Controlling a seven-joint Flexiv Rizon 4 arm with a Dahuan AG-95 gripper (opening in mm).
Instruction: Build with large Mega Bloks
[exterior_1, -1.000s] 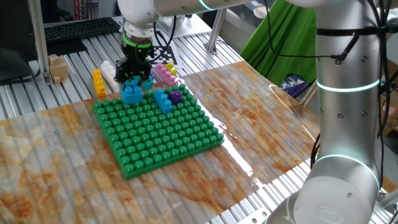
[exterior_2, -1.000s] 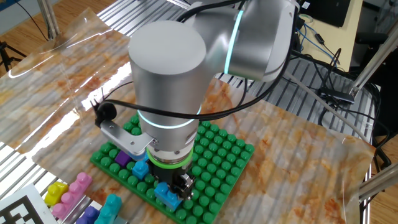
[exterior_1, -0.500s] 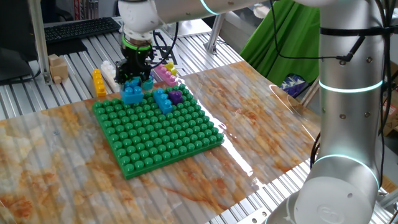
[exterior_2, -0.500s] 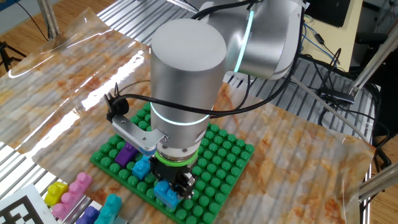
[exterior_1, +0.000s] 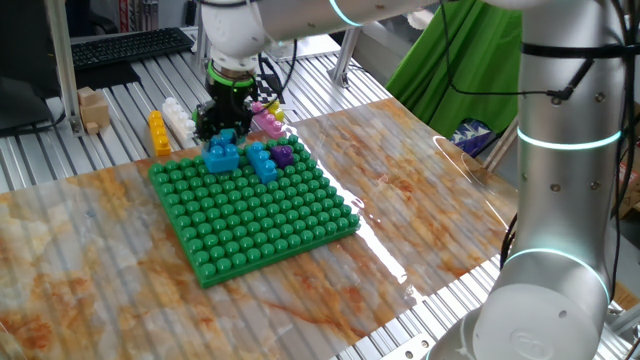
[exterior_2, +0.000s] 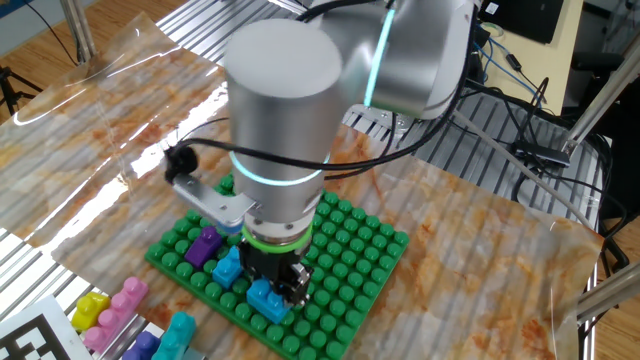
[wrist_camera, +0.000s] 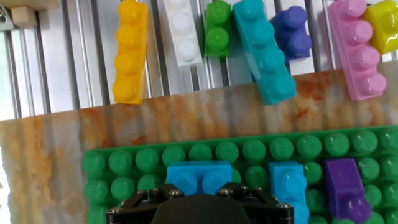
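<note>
Hand view looks straight down past the gripper (wrist_camera: 199, 208) at a blue brick (wrist_camera: 199, 177) sitting over the back rows of the green plate (wrist_camera: 124, 163). From one fixed view the black fingers come down on either side of that brick, so I read the gripper as clamped on it, held upright with the studs up so its underside can meet the plate's studs squarely. Whether it is already seated or just above the studs I cannot tell.

Just beside it on the plate stand a second blue brick (wrist_camera: 287, 183) and a purple brick (wrist_camera: 344, 186), close together along the same edge. That looks like a row being built, and the held brick sits next to them with a small gap.

Beyond the plate's edge, on the ribbed metal table (wrist_camera: 62, 56), lie the spare bricks in a line: a yellow one (wrist_camera: 130, 53), a white one (wrist_camera: 181, 31), a green one (wrist_camera: 217, 34), a teal one (wrist_camera: 264, 50), a dark blue one (wrist_camera: 291, 31) and a pink one (wrist_camera: 356, 50). None blocks the plate; the second blue brick is the nearest thing the fingers could bump
</note>
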